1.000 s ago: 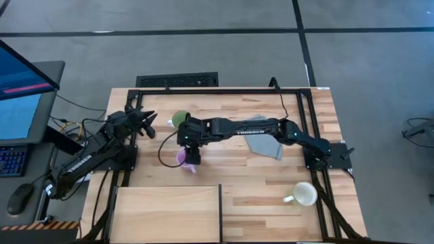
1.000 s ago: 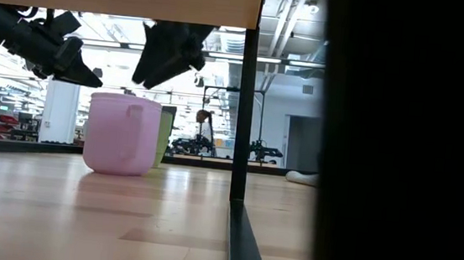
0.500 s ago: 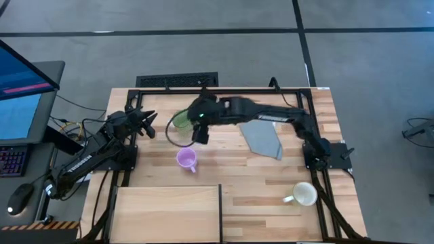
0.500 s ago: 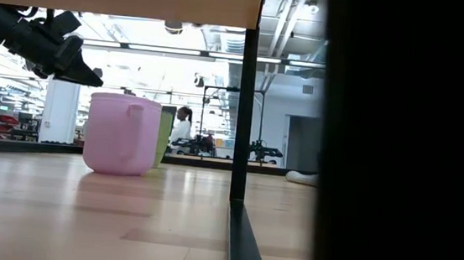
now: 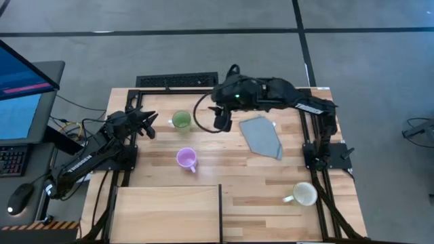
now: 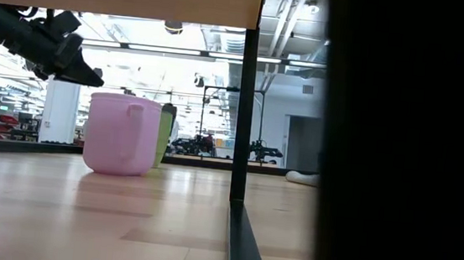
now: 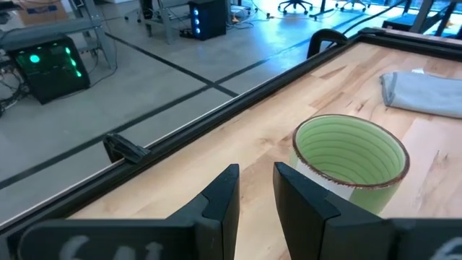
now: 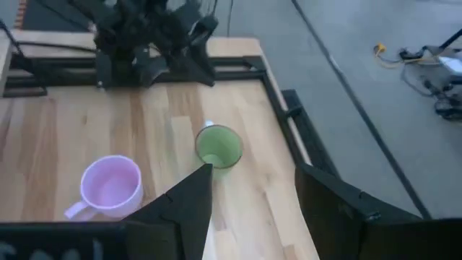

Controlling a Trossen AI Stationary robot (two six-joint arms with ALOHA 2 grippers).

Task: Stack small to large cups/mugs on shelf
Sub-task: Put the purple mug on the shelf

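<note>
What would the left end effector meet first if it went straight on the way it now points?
Probably the green mug. The left end effector is empty, its fingers a little apart, and the mug stands just ahead and slightly to one side. Depth is unclear, so it might clip the rim or pass beside it toward the grey cloth.

A grey folded cloth (image 5: 262, 136) lies flat on the striped plank bench (image 5: 230, 173), towards the far right (also seen in the left wrist view (image 7: 424, 92)). Off the bench's left side: a monitor w/ blue screen (image 5: 20, 95), a keyboard (image 5: 12, 160) and a mouse (image 5: 20, 197). Grey floor (image 5: 203, 41) w/ dark lines beyond.
</note>
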